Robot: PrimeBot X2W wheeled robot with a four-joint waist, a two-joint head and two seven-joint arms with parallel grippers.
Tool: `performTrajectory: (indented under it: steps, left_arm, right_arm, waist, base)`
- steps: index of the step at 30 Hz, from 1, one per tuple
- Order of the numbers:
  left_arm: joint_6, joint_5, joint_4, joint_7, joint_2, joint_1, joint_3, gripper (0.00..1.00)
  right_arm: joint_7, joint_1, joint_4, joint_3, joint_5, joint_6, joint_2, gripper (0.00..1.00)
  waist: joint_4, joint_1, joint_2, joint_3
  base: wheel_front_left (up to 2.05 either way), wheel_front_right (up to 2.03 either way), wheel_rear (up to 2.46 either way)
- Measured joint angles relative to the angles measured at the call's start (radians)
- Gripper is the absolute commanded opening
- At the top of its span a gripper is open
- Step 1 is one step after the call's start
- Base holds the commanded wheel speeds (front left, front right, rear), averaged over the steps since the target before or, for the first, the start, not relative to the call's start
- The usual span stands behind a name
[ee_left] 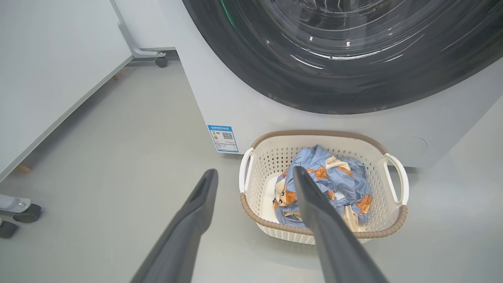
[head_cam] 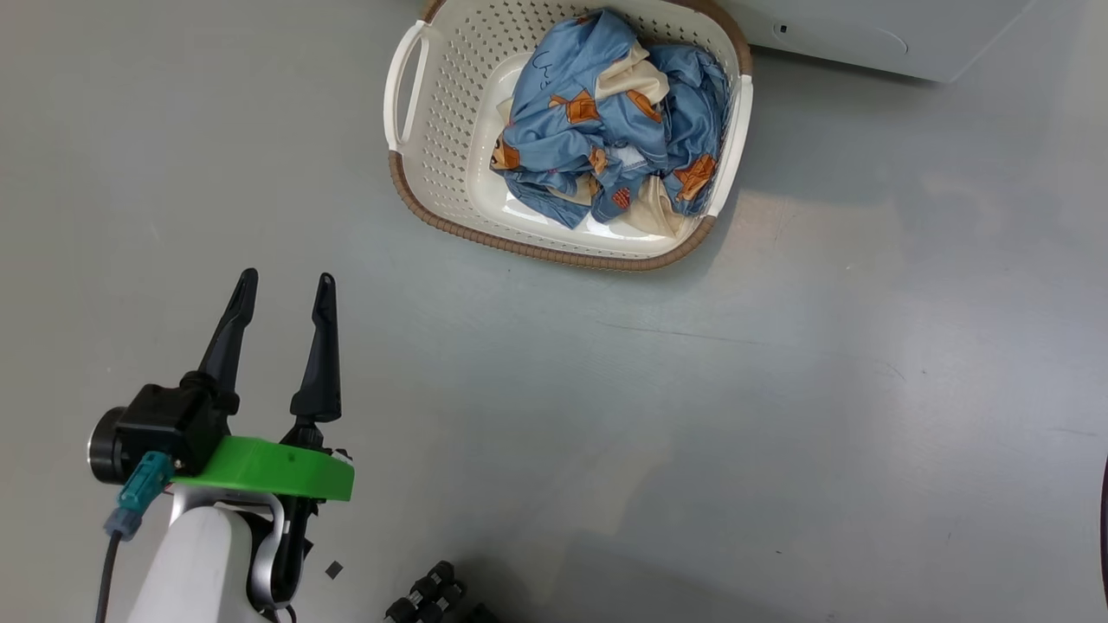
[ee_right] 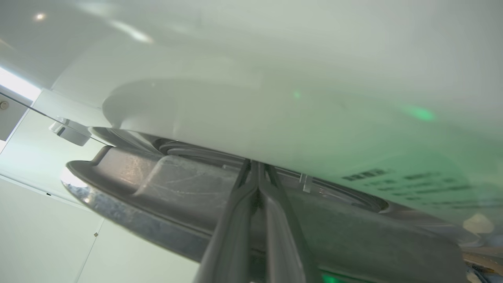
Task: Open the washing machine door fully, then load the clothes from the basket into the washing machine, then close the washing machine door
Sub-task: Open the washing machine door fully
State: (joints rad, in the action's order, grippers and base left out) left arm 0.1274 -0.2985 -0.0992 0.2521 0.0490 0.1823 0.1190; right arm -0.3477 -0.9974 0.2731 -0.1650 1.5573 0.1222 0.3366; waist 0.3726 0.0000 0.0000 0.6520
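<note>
The cream basket with its brown woven rim stands on the grey floor in front of the white washing machine. The clothes, a blue bundle with an orange and cream print, lie inside it. My left gripper hangs open and empty above the floor, short of the basket and to its left. The washing machine door shows its glossy black rim above the basket. In the right wrist view my right gripper is shut, holding nothing, its tips tucked into the gap between the door's edge and the machine front.
A white panel on a wheeled frame stands to the left of the machine, with a caster near the floor. Dark cable connectors lie at the bottom of the head view. Bare grey floor spreads to the right of the basket.
</note>
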Motion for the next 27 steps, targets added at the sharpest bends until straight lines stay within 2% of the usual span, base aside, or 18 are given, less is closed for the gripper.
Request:
performTrajectory:
  steps: [27]
  left_arm:
    - [0.000,0.000,0.009,0.000,0.000,-0.001,-0.016,1.00]
  right_arm:
    - [-0.070,-0.023,0.003,-0.015,0.039,0.000,-0.013,0.00]
  waist:
    - [-0.019,0.0000,0.0000,0.013]
  base:
    - [0.00,0.00,0.00]
